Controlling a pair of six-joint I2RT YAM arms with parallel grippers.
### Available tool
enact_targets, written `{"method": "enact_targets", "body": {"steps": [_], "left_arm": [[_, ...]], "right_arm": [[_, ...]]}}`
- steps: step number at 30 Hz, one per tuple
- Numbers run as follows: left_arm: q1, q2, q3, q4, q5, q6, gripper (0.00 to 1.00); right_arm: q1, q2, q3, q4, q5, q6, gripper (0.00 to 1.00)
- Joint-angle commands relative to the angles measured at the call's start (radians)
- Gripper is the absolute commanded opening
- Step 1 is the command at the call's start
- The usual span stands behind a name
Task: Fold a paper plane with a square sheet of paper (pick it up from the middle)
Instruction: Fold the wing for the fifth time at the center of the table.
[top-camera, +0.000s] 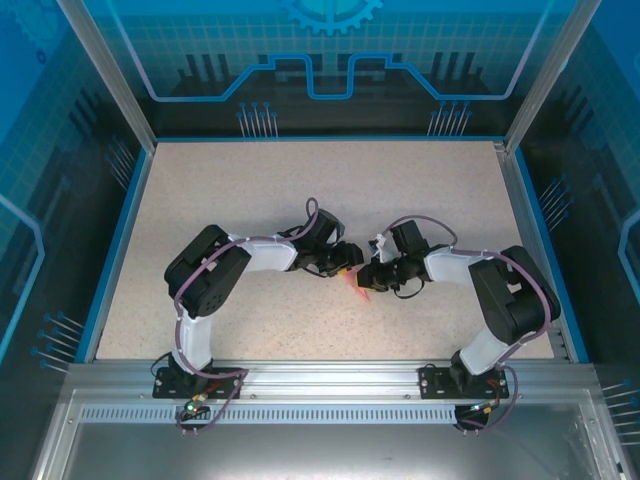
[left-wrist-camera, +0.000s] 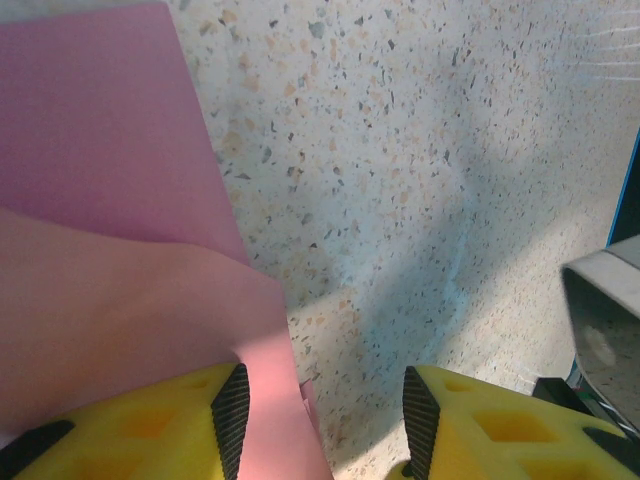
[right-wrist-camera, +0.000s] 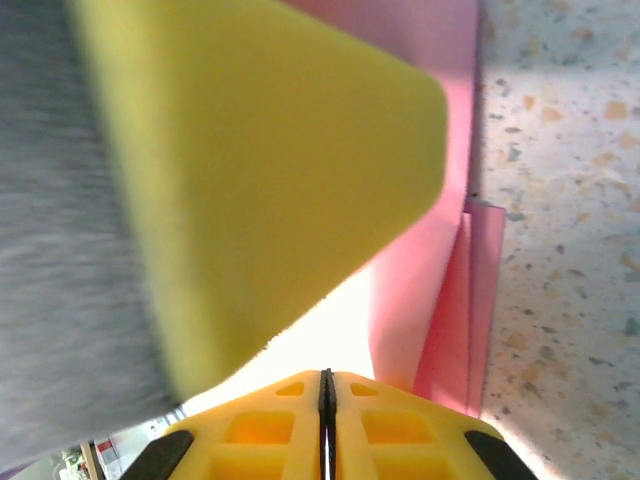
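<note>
The square sheet of paper (top-camera: 358, 287), pink-red and creased into layered folds, lies at the table's middle between my two grippers. In the left wrist view the paper (left-wrist-camera: 100, 200) spreads left, one flap running along the inner left pad (left-wrist-camera: 232, 415). My left gripper (left-wrist-camera: 325, 400) is open, with the paper's edge and bare table between its pads, and sits at the paper's left (top-camera: 345, 262). My right gripper (right-wrist-camera: 325, 385) is shut, and the paper (right-wrist-camera: 440, 280) comes down to its tips. It meets the paper from the right (top-camera: 370, 275). The left gripper's yellow finger (right-wrist-camera: 260, 150) looms close ahead of it.
The speckled beige table (top-camera: 300, 190) is ringed by a blue rim (top-camera: 120, 230) and translucent blue walls. A grey part of the other arm (left-wrist-camera: 600, 330) shows at the right edge of the left wrist view. Both arms' elbows bend outward, left (top-camera: 205, 275) and right (top-camera: 515, 295).
</note>
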Motion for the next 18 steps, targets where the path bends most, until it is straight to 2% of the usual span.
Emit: {"method": "enact_targets", "body": {"steps": [1,14,18], "left_arm": [[0.003,0.036,0.006,-0.065,0.002,0.028,0.48],[0.003,0.044,0.007,-0.069,-0.001,0.029,0.48],[0.003,0.044,0.005,-0.071,0.000,0.032,0.48]], "right_arm": [[-0.001,0.033,-0.001,-0.035,0.016,-0.021,0.10],[-0.026,0.059,-0.025,-0.093,0.069,-0.060,0.09],[-0.026,0.028,-0.018,-0.094,0.044,-0.049,0.10]]}}
